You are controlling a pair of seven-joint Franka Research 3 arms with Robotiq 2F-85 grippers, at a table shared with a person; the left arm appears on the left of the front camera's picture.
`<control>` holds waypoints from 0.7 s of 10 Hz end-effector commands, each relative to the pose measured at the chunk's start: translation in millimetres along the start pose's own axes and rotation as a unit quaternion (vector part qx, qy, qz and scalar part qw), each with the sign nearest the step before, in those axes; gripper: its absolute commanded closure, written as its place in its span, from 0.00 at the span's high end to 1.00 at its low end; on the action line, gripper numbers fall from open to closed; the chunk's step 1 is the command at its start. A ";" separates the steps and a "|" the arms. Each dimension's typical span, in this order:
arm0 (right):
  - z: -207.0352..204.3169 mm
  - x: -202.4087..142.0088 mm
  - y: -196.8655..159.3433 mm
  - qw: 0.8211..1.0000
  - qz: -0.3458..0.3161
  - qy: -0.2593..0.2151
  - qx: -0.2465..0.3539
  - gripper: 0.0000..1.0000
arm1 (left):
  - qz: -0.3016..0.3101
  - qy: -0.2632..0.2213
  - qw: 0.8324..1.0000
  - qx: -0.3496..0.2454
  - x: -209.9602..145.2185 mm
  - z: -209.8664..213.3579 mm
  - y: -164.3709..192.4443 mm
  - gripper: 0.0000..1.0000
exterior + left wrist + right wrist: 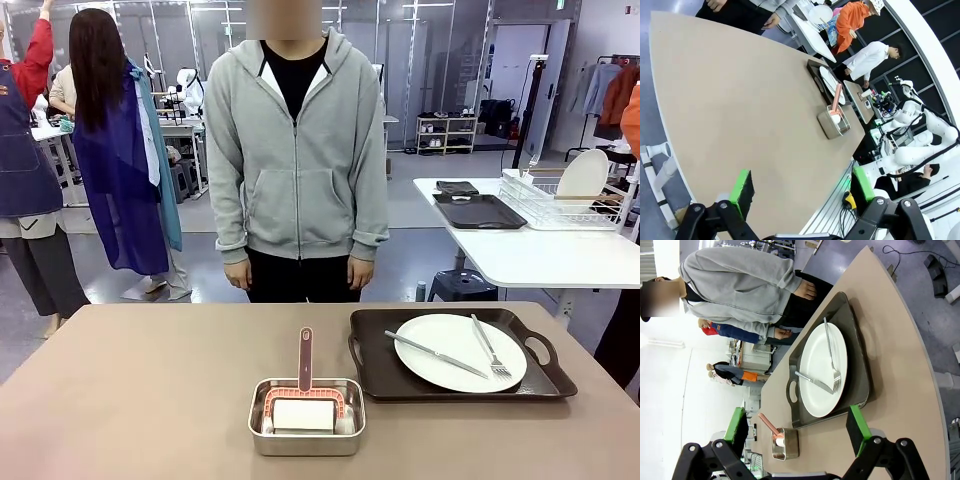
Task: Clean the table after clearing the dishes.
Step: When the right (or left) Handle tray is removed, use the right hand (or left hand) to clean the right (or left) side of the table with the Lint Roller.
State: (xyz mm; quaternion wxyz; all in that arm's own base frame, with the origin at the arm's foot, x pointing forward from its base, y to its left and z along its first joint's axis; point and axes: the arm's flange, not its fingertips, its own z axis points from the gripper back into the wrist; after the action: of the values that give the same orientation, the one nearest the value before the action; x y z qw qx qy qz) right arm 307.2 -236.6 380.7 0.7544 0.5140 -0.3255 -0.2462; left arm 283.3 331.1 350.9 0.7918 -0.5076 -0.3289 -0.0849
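On the right part of the taupe table [150, 390] lies a dark brown tray [372, 375] holding a white plate [440, 330] with a knife [435, 355] and fork [487, 348] laid across it. My left gripper [802, 190] hangs open and empty high over the table's [730, 100] near-left edge, far from the tray [815, 75]. Open and empty too, my right gripper [796, 432] hovers just short of the tray [857, 365] and its plate [817, 355].
A shiny metal tin [306, 417] with a white roller and its pink handle [305, 358] sits at the table's front middle. A person in a grey hoodie [295, 150] stands at the far edge, hands down. Behind on the right, a white table [540, 255] carries another dark tray [478, 210] and a dish rack [560, 205].
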 end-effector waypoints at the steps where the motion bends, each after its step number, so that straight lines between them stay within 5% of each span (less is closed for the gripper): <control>1: 1.2 -2.5 1.7 1.000 0.000 -0.002 0.006 1.00 | -0.002 0.005 1.000 0.000 -3.0 1.4 -6.3 0.99; 7: 1.2 -2.5 1.7 1.000 0.000 -0.002 0.006 1.00 | -0.002 0.005 1.000 0.000 -3.0 1.4 -6.3 0.99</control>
State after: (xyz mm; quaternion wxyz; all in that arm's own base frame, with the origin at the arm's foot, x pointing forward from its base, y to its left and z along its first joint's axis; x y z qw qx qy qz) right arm 307.2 -236.6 380.7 0.7544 0.5140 -0.3255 -0.2462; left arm 283.3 331.1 350.8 0.7918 -0.5076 -0.3289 -0.0848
